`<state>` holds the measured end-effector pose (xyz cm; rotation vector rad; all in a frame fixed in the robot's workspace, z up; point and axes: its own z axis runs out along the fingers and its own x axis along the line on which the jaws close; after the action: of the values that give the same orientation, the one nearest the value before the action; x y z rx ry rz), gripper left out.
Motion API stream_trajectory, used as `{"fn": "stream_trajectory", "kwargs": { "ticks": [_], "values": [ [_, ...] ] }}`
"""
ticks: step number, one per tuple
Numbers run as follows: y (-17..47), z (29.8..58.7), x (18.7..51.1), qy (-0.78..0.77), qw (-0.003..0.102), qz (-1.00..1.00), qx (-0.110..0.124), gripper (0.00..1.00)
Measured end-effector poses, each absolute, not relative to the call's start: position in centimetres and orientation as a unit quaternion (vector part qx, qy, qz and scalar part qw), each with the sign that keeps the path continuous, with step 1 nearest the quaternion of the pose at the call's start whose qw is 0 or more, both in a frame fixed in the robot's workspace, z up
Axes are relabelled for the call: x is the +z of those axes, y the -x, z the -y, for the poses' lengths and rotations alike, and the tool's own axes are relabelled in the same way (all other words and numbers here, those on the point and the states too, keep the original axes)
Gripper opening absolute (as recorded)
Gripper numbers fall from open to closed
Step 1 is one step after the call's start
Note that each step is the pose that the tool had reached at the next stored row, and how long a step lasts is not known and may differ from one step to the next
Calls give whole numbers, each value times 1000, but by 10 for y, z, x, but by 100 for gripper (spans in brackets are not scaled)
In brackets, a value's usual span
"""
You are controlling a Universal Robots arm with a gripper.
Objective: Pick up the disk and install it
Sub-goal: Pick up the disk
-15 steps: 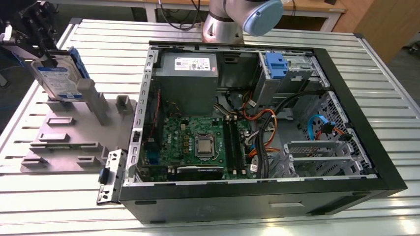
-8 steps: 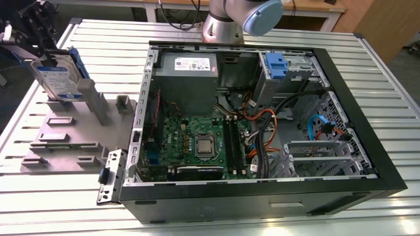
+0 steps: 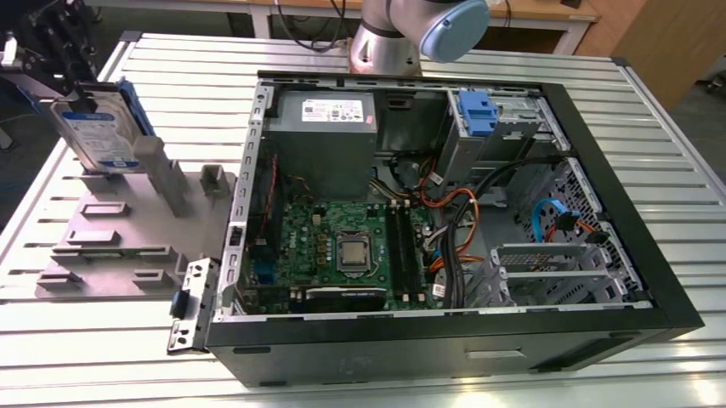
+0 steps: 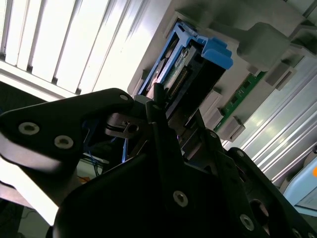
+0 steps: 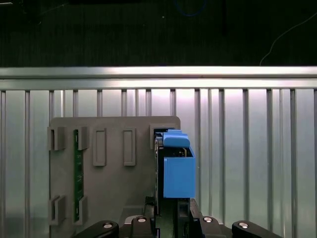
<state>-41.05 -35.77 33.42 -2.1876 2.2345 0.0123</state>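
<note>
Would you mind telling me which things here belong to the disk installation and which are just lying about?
Job: the disk, upright at the grey fixture; the gripper at it; the drive cage in the computer case.
Lying about: power supply; green circuit board in the fixture; metal bracket beside the case.

Upper left of the exterior view, the disk (image 3: 100, 132) is silver with a white-and-blue label and blue rails; the fixture (image 3: 114, 229) grey, the ribbed bench (image 3: 635, 119) silvery, the motherboard (image 3: 340, 246) green.
</note>
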Motion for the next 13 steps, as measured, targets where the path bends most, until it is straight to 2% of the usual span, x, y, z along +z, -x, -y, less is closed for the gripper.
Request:
{"fn": "stream_trajectory", "kwargs": {
  "ticks": [13],
  "values": [
    [411, 358, 346, 700, 8, -715, 6, 35]
  ]
}}
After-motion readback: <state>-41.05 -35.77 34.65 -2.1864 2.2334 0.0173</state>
